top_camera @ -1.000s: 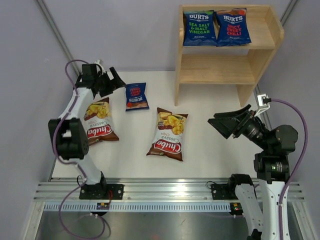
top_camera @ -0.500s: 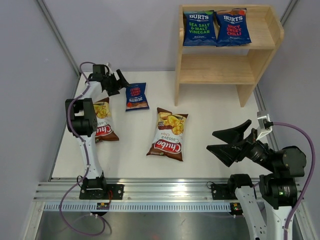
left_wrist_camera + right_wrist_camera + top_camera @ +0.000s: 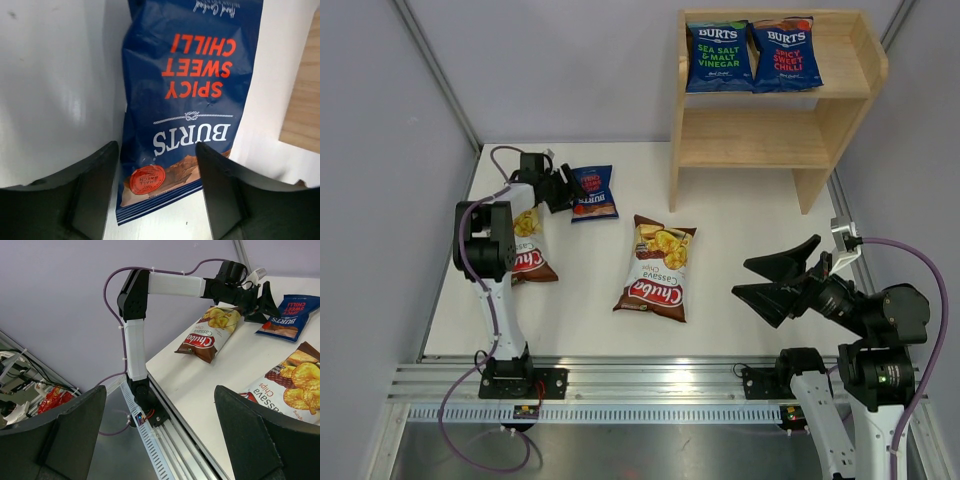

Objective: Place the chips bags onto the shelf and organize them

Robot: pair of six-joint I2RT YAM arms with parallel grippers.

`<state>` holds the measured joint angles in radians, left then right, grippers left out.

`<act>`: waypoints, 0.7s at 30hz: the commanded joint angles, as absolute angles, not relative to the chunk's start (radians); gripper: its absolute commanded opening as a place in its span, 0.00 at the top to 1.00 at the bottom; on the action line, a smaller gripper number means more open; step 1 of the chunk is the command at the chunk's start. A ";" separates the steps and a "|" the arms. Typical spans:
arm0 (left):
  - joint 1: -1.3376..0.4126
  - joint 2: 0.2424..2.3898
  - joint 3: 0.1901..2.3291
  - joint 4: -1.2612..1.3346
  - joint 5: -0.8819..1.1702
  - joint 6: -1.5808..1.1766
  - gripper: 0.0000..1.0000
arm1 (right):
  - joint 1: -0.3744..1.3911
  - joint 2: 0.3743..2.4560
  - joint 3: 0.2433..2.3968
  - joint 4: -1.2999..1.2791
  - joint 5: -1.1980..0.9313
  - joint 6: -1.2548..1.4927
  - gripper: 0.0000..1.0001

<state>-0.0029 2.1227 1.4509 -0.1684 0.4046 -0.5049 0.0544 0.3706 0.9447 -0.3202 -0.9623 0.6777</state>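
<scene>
A dark blue BURTS chips bag point(image 3: 592, 192) lies flat on the table left of the shelf point(image 3: 775, 140). My left gripper point(image 3: 560, 185) is low at its left end. In the left wrist view that bag point(image 3: 190, 75) lies between the open fingers, and my gripper point(image 3: 157, 150) straddles its top end. Two BURTS bags point(image 3: 719, 55) point(image 3: 786, 52) stand on the top tier. One Chuba bag point(image 3: 657, 266) lies mid-table, another point(image 3: 520, 265) under the left arm. My right gripper point(image 3: 745, 280) hovers open and empty at the near right.
The shelf's lower tier point(image 3: 750, 150) holds nothing. The right wrist view looks across the table at the left arm point(image 3: 135, 330), the table's near edge and the base rail point(image 3: 155, 440). Grey walls close in the table on the left and right.
The left arm swung right and down to the blue bag on the table, and its jaws narrowed around the bag's end. The right arm pulled back toward its base.
</scene>
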 commanded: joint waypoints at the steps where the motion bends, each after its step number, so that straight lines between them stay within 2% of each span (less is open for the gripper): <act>1: -0.026 2.124 1.430 -0.178 0.331 -0.512 0.36 | 0.064 0.385 0.986 -0.298 -0.965 0.669 0.03; 3: -0.032 2.126 1.442 -0.189 0.307 -0.509 0.38 | 0.067 0.385 0.988 -0.302 -0.963 0.666 0.03; 7: -0.032 2.152 1.483 -0.215 0.307 -0.502 0.56 | 0.069 0.387 0.986 -0.307 -0.957 0.664 0.03; 8: -0.034 2.158 1.491 -0.219 0.314 -0.499 0.71 | 0.069 0.387 0.986 -0.305 -0.957 0.663 0.03; 10: -0.038 2.154 1.487 -0.218 0.311 -0.503 0.82 | 0.071 0.390 0.992 -0.310 -0.953 0.655 0.03; 11: -0.040 2.146 1.480 -0.200 0.313 -0.502 0.93 | 0.071 0.394 0.997 -0.314 -0.951 0.652 0.03; 15: -0.057 2.079 1.434 -0.154 0.330 -0.497 1.00 | 0.078 0.402 1.014 -0.354 -0.937 0.612 0.03; 21: -0.113 1.878 1.382 -0.152 0.325 -0.444 1.00 | 0.101 0.396 1.032 -0.452 -0.856 0.523 0.03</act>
<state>-0.0719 2.0335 1.3788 -0.1947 0.3351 -0.4961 0.0830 0.3878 0.9970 -0.3996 -0.9108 0.5907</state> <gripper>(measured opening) 0.005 0.970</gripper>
